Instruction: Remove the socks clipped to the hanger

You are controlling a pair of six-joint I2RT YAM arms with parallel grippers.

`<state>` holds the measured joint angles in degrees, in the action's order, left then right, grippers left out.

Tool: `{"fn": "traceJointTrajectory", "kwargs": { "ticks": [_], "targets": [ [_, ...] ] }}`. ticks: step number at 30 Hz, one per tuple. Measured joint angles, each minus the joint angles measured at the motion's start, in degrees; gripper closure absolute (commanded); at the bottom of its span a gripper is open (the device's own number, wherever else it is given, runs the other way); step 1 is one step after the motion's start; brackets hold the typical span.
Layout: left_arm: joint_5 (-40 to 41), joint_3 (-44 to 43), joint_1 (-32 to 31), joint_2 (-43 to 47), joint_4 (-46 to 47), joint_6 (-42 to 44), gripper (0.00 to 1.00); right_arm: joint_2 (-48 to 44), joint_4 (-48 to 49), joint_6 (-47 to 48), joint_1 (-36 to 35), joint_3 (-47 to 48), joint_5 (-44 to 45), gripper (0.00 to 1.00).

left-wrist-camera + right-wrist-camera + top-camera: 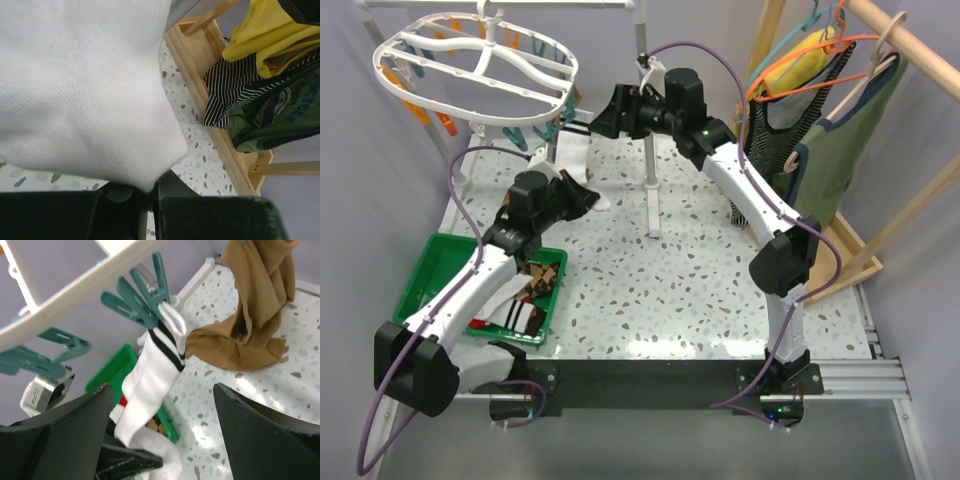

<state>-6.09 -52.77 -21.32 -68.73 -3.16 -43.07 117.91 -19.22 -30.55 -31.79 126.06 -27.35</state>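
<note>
The hanger (470,70) hangs high at the far left, close to the grey wall. The green bin (440,262) takes the near-left corner of the table (700,300), with an argyle sock (546,274) lying in it. A white post (651,190) stands mid-table, and the speckled top lies bare between it and the right arm. Along the right edge runs the wooden rack (910,60).

From above both grippers crowd under the ring's near rim, and little of the cloth shows. The right wrist view gives it plainly: a teal clip (159,292) bites the cuff of the striped sock (150,375), which hangs down from the hanger's white rim. A tan sock (255,305) hangs further back, its foot pooled on the table. The left wrist view shows instead the rack's base, a striped tank top (232,90), a green garment (280,115) and a yellow garment (270,35).

The left gripper (151,189) is pinched tight on the sock's white toe end — the fabric fills most of that view. The right gripper (162,389) is spread wide, one finger on either side of the hanging sock and touching nothing.
</note>
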Motion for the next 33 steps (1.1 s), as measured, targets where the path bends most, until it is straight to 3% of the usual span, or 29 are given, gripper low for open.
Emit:
{"fn": "traceJointTrajectory", "kwargs": {
  "ticks": [1, 3, 14, 33],
  "targets": [
    [-0.20, -0.26, -0.04, 0.44, -0.70, -0.15, 1.00, 0.09, 0.81, 0.07, -0.02, 0.31, 0.59, 0.27],
    [-0.52, -0.50, -0.07, 1.60, -1.79, -0.55, 1.00, 0.63, 2.95, 0.20, -0.02, 0.81, 1.22, 0.31],
    [-1.22, -0.83, -0.09, 3.72, -4.72, -1.38, 1.00, 11.69, 12.20, 0.76, -0.17, 9.38, 3.26, 0.34],
    [-2.21, -1.16, -0.09, 3.67, -5.35, -1.38, 1.00, 15.37, 21.33, -1.57, -2.82, 12.81, 4.48, 0.42]
  ]
}}
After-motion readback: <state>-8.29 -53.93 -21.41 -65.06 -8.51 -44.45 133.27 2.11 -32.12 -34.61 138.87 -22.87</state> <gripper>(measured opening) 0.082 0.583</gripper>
